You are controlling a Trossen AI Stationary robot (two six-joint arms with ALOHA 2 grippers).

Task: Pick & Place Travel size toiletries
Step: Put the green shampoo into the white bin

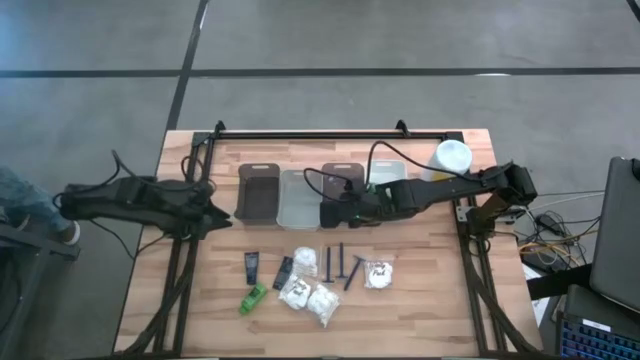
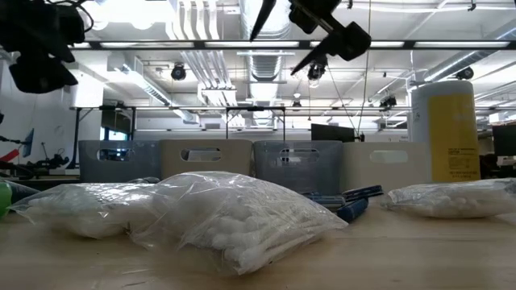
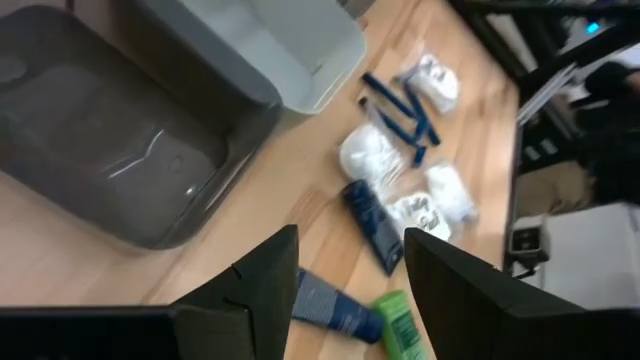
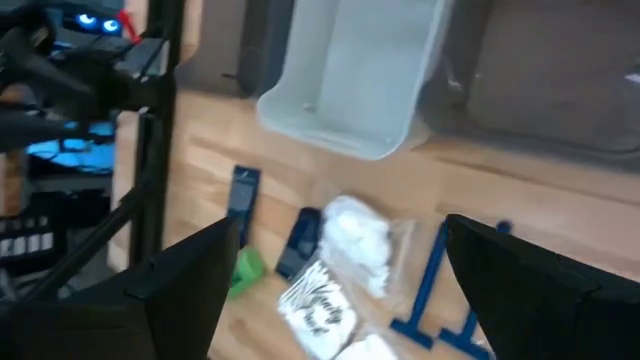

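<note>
1. The toiletries lie crowded together in the lower middle of the high view: two black tubes (image 1: 251,265) and (image 1: 283,272), a green bottle (image 1: 252,298), four white wrapped packets (image 1: 304,263), (image 1: 294,293), (image 1: 323,304), (image 1: 379,273), and blue razor sticks (image 1: 340,265) between the packets. I judge the crowding the main risk: fingers coming down on one item could catch a neighbour's wrapper and drag or lift two at once.

2. The razor sticks are thin and lie flat on the bench (image 1: 420,300). A pinch from above could slide off them or scrape the wood.

3. The packets look soft and slippery in the low view, so a shallow grip may pull on loose plastic only, and the packet could drop on the way to a bin.

4. The right hand (image 1: 328,213) hangs in the middle of the high view, over the edge of the third bin (image 1: 343,176), with the pale bin (image 1: 296,198) beside it. Its fingers are spread wide and hold nothing. A careless descent could knock a bin wall.

5. The right arm reaches in from the right of the high view, stretched nearly level past the yellow canister (image 1: 447,160), which it could brush on a swing back.

6. The left hand (image 1: 222,216) waits left of centre beside the dark bin (image 1: 258,190), fingers parted and empty.
</note>
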